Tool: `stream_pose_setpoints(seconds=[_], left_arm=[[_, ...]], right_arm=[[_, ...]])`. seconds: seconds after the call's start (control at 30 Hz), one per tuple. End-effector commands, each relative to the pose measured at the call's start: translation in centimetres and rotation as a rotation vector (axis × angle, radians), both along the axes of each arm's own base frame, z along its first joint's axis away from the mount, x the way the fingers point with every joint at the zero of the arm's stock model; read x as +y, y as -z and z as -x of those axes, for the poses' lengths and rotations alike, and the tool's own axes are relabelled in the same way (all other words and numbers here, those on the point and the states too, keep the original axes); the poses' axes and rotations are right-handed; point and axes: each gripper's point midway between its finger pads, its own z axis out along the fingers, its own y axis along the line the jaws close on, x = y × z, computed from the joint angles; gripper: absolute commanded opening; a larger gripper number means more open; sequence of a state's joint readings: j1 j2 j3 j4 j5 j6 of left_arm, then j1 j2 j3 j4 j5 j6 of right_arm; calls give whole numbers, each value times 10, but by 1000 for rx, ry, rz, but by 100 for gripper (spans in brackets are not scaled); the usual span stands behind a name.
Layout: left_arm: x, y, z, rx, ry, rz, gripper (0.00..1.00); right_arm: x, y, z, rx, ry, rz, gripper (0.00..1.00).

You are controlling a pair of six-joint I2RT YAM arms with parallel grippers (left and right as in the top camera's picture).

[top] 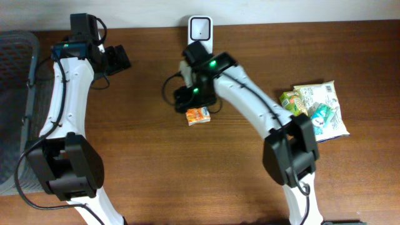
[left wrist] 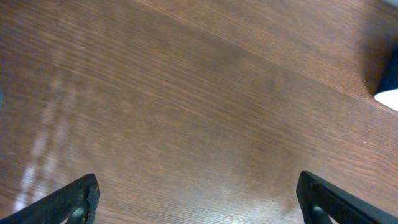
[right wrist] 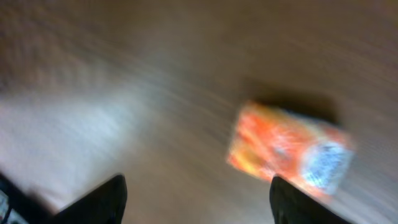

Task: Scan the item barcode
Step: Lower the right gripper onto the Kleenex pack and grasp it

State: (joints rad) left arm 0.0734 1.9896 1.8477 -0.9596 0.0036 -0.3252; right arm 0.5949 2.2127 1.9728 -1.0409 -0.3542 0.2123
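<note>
Orange packet [top: 198,115] first: from overhead we see it lying flat near the middle of the desk [top: 144,144], just beside the dark head of the right pincer [top: 186,99]. From up here we cannot tell whether the two touch. At the far edge of the desk, behind that arm, stands the white scanner [top: 200,28]. Off to the right sits a pile of green and white packets [top: 315,107], well apart from the orange one. The left pincer [top: 116,59] hovers over the far left of the desk, near a grey mesh basket [top: 12,94] at the edge.

Over to the left wrist view: we get bare wood grain, with the two fingers [left wrist: 74,199] poking in at the bottom corners, spread wide and gripping nothing. A sliver of something white [left wrist: 388,96] shows at the right edge; we cannot tell what it is.

On to the right wrist view, and it is badly blurred. The dark fingertips [right wrist: 93,199] stand apart with nothing between them. The orange packet lies on the desk ahead of them, towards the right, not in the gap.
</note>
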Motion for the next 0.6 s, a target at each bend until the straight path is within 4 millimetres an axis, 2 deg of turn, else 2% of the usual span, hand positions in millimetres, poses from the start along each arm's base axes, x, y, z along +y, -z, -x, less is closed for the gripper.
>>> stream_pose_setpoints(seconds=[0.0, 0.07, 0.13, 0.23, 0.3, 0.37, 0.43, 0.5, 0.57], left_arm=[[8, -18, -1, -40, -12, -8, 99], [8, -18, -1, -40, -12, -8, 99], [8, -18, -1, -40, -12, -8, 99], [8, -18, -1, -40, -12, -8, 99], [8, -18, -1, -40, -12, -8, 99], [8, -18, -1, -40, -12, -8, 99], [8, -18, -1, -40, -12, -8, 99], [8, -18, -1, -40, -12, -8, 99], [8, -18, -1, -40, -12, -8, 99]], right_arm=[[36, 23, 19, 22, -54, -2, 71], [40, 45, 30, 69, -67, 35, 72], [31, 60, 37, 117, -62, 83, 72], [-5, 70, 24, 88, -6, 226, 72], [-39, 73, 15, 113, 48, 303, 72], [-59, 72, 11, 156, 88, 314, 72], [-81, 57, 5, 168, 113, 306, 72], [-97, 28, -5, 127, 151, 275, 73], [-108, 4, -17, 74, 191, 239, 78]])
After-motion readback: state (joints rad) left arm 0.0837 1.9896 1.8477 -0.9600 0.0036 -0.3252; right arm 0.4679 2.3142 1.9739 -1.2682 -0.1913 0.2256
